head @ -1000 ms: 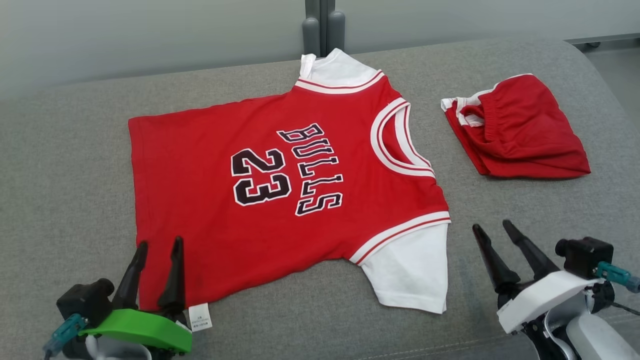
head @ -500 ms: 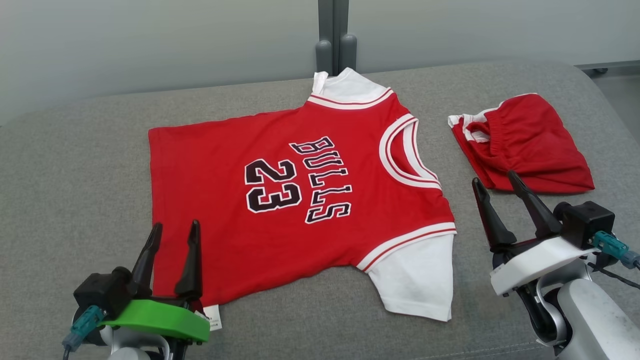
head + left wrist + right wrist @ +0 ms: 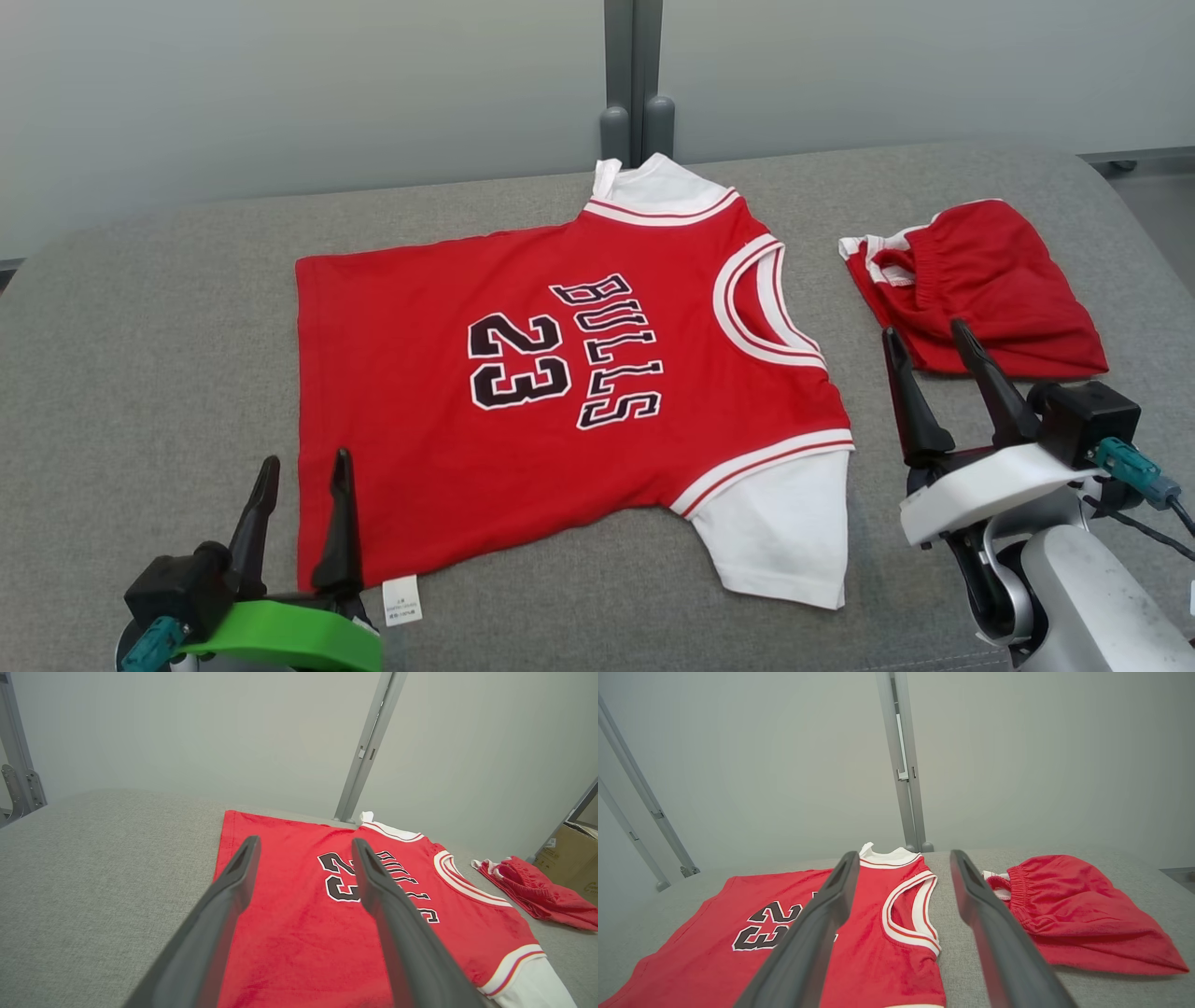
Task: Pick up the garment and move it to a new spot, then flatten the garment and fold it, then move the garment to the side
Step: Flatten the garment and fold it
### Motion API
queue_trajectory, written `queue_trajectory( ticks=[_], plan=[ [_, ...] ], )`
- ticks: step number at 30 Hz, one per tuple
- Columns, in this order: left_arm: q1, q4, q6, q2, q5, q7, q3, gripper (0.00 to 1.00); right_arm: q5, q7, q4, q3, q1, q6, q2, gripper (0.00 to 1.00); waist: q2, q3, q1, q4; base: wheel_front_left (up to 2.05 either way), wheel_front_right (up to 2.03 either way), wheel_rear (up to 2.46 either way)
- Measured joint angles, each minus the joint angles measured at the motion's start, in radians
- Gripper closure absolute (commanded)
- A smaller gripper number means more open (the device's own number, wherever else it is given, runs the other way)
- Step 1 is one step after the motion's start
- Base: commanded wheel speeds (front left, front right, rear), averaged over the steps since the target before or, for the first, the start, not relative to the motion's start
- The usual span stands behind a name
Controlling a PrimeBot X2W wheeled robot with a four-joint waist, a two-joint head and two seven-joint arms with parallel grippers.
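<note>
Garment layout on grey cushion [image 3: 140, 327]: red jersey [image 3: 560, 392] lettered BULLS 23 lies spread flat at the centre of the head view. Its neckline points to 3 o'clock and its hem to 9 o'clock, with one white sleeve at 12 o'clock and the other at 5 o'clock. A white label [image 3: 402, 599] juts from the hem corner at 7 o'clock. Crumpled red shorts [image 3: 990, 289] rest at 2 o'clock, apart from the jersey. The left gripper [image 3: 306, 458] stands at 7 o'clock over the near hem corner, fingers spread and holding nothing; it is not touching the cloth. In the left wrist view the red cloth shows between its fingers [image 3: 224, 905]. The right gripper [image 3: 922, 329] stands at 3 to 4 o'clock, fingers likewise parted and empty, tips between neckline and shorts. A grey post [image 3: 635, 84] rises at 12 o'clock behind the cushion.
</note>
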Motion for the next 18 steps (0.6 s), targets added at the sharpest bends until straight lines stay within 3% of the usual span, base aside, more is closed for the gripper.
queue_trajectory(
  ticks=[18],
  plan=[
    [0.035,-0.05,0.002,0.0,0.023,0.0,-0.021,0.0,-0.006,-0.007,0.005,-0.002,0.023,-0.016,0.023,0.0,0.0,-0.011,0.0,-0.01,0.0,0.0,0.0]
  ],
)
